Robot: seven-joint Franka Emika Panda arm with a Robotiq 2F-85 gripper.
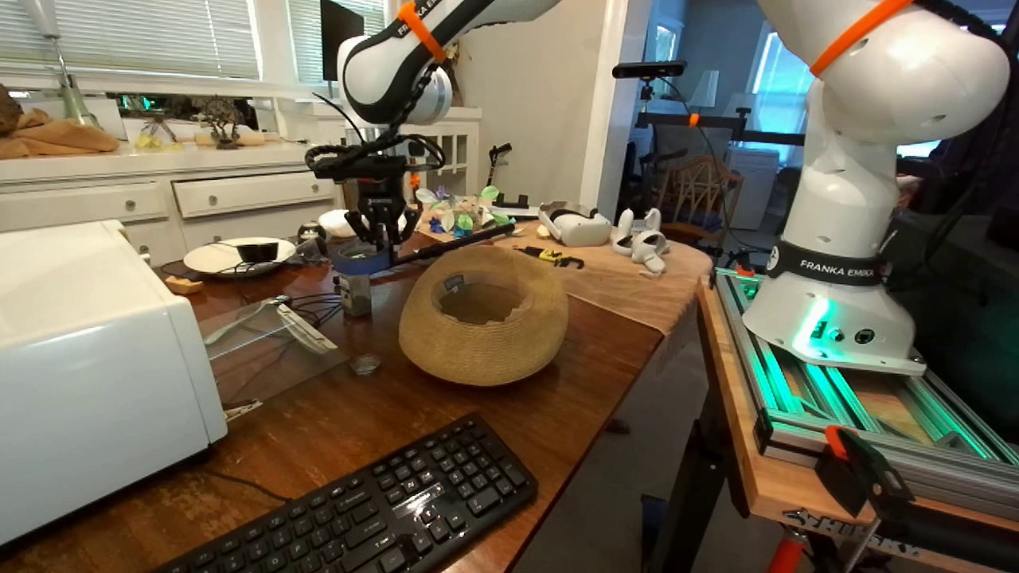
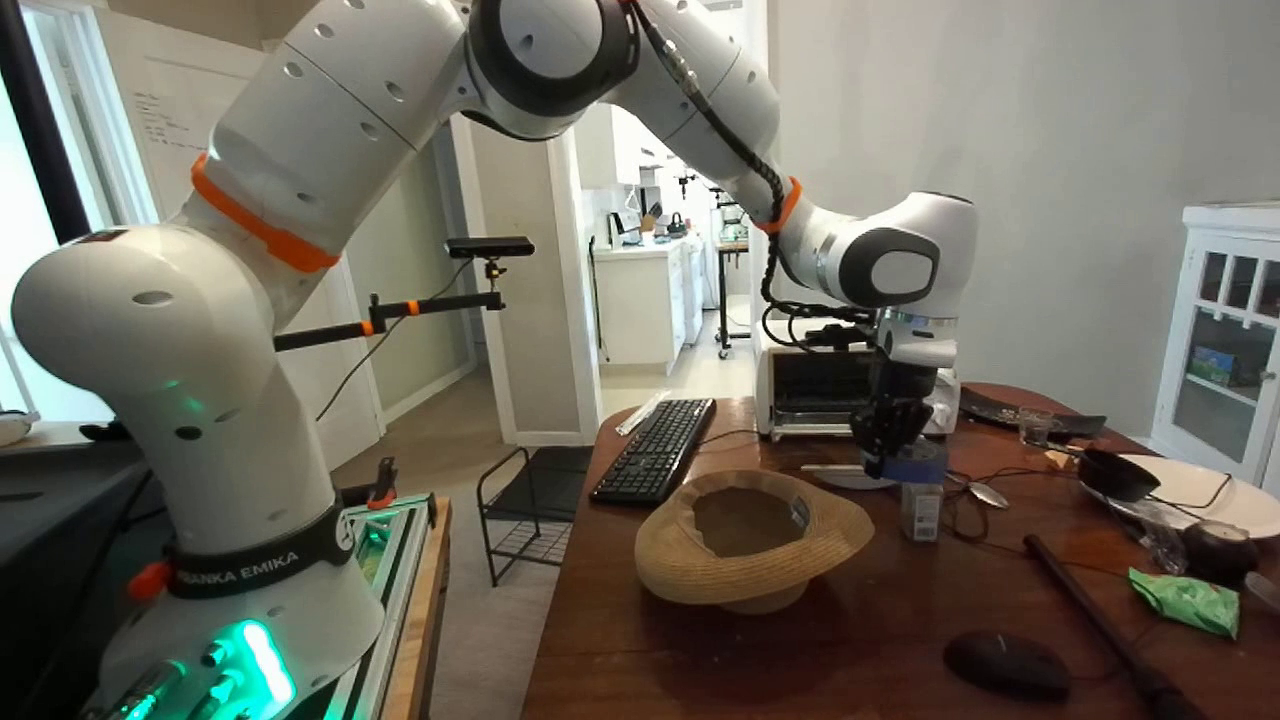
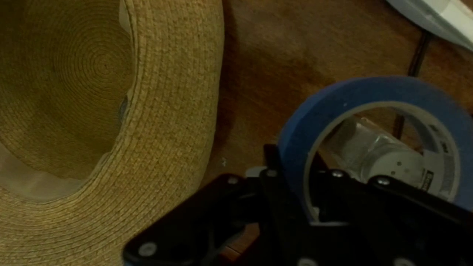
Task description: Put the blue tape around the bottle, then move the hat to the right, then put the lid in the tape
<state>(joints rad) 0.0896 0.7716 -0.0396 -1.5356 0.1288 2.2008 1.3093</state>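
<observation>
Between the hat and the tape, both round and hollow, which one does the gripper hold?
The blue tape: the gripper pinches its wall, while the tan hat rests ungripped on the table.

The black claw (image 3: 296,162) pinched the wall of a blue ring-shaped tape roll (image 3: 391,88), its opening framing a clear plastic bottle (image 3: 390,162), with a tan woven straw hat (image 3: 177,92) nearby on the brown wooden desk (image 3: 266,70).

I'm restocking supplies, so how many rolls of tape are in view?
1: the blue tape, held by the gripper at the top of the bottle; whether it encircles the bottle, I cannot tell. Others could be hidden from these views.
</observation>
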